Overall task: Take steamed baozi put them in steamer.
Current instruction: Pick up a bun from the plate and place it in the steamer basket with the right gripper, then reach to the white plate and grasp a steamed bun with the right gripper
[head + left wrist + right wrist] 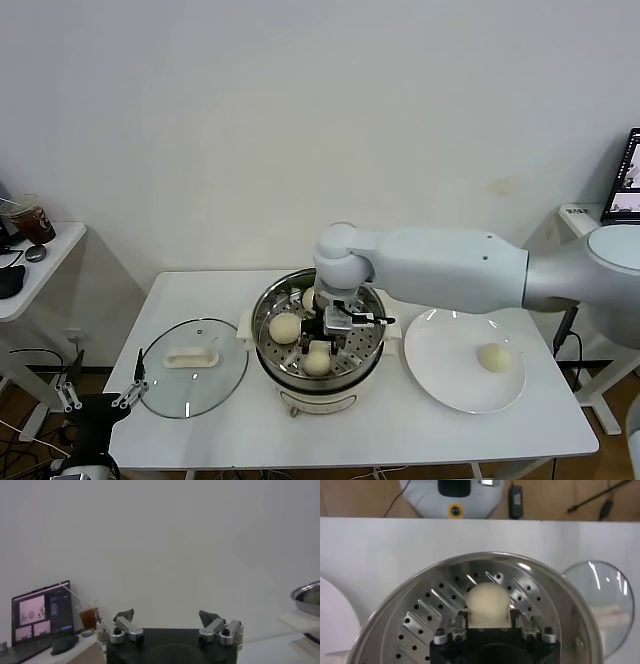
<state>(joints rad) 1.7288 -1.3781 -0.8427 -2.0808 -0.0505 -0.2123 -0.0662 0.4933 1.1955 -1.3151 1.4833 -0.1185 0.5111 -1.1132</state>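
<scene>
A baozi sits on the perforated tray of the steamer between the right gripper's fingers, which flank it closely, beside other buns, one more on the plate, while the left gripper hangs open off the table's left corner.

Third steamed baozi — half behind the right gripper

Smooth white right arm with rounded joints, black gripper.
</scene>
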